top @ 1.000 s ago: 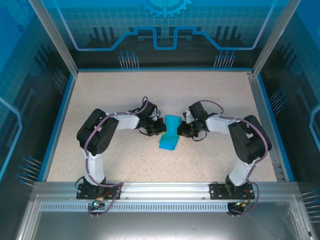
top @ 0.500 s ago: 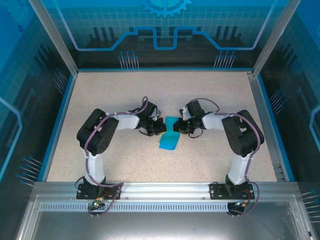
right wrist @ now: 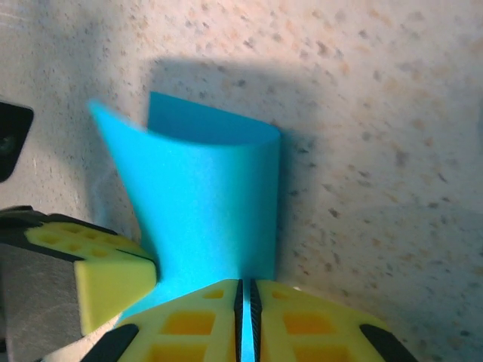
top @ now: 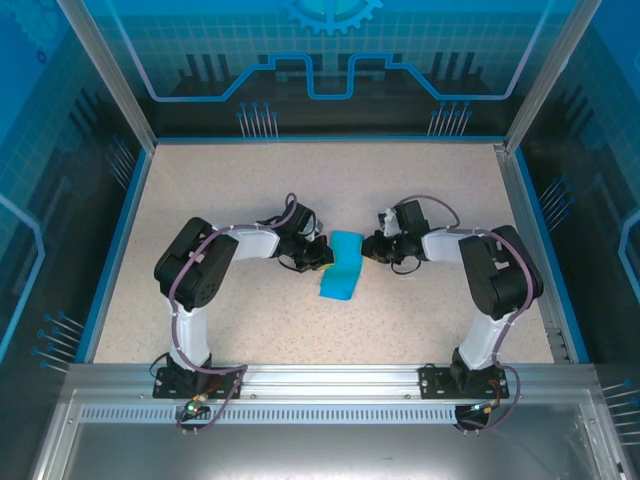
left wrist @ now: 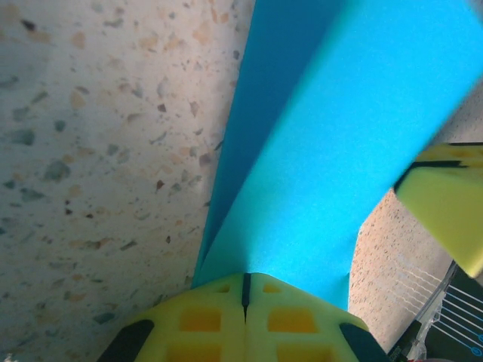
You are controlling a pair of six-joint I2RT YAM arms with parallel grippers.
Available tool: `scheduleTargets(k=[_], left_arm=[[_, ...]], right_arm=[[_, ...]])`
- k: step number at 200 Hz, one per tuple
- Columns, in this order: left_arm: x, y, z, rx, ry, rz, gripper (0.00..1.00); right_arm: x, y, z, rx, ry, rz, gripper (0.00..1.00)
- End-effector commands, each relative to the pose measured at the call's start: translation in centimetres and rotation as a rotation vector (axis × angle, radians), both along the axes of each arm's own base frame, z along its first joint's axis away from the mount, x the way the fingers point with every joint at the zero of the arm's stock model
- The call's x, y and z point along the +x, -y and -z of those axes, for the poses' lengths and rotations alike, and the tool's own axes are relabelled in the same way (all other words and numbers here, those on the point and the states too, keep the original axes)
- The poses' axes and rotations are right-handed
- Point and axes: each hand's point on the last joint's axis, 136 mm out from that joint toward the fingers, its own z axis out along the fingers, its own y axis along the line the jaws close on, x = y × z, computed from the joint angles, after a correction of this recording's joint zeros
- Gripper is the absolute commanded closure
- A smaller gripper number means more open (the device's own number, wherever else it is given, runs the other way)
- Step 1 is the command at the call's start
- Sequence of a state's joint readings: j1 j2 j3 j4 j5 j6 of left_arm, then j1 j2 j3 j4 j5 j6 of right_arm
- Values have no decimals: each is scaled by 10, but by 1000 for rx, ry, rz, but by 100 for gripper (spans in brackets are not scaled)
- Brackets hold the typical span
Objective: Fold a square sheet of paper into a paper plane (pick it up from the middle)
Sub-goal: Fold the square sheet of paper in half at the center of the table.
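Top external shows the square sheet of paper [top: 340, 268] bowed over the middle of the surface [top: 230, 190] between the 2 hands, probably so that opposite edges can be brought together for a fold. The left hand [top: 319, 256] is clamped tight on 1 edge. The right hand [top: 374, 248] slides over the paper, its jaws almost closed.

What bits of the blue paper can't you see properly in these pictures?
- Top view: any creases in the paper are too small to tell.
- Left wrist view: the paper's far end is cut off by the top edge; the left gripper covers its pinched edge.
- Right wrist view: the right gripper covers the part under its fingers.
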State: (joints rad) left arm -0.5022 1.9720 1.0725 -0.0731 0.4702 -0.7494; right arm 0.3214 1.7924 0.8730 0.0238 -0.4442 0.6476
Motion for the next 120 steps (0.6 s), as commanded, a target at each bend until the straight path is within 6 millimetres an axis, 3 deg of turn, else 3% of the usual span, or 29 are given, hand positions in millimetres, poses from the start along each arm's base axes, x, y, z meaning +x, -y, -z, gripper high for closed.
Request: scheduleTargets(k=[1,22,50,120], left_arm=[[-57,-46,73,254,-243,-7,97],[-57,-46,73,256,-245,-10,97],[-59,-47,73,260,-253,-11,97],[-63,-50,75,276,-269,-14,98]], right_arm=[[5,-24,-20,-38,48,-37,86],[5,-38,-10,-36,25,-54,86],[8,-39,8,-62,-28,-60,87],[29,8,30,-115,-60,30,87]])
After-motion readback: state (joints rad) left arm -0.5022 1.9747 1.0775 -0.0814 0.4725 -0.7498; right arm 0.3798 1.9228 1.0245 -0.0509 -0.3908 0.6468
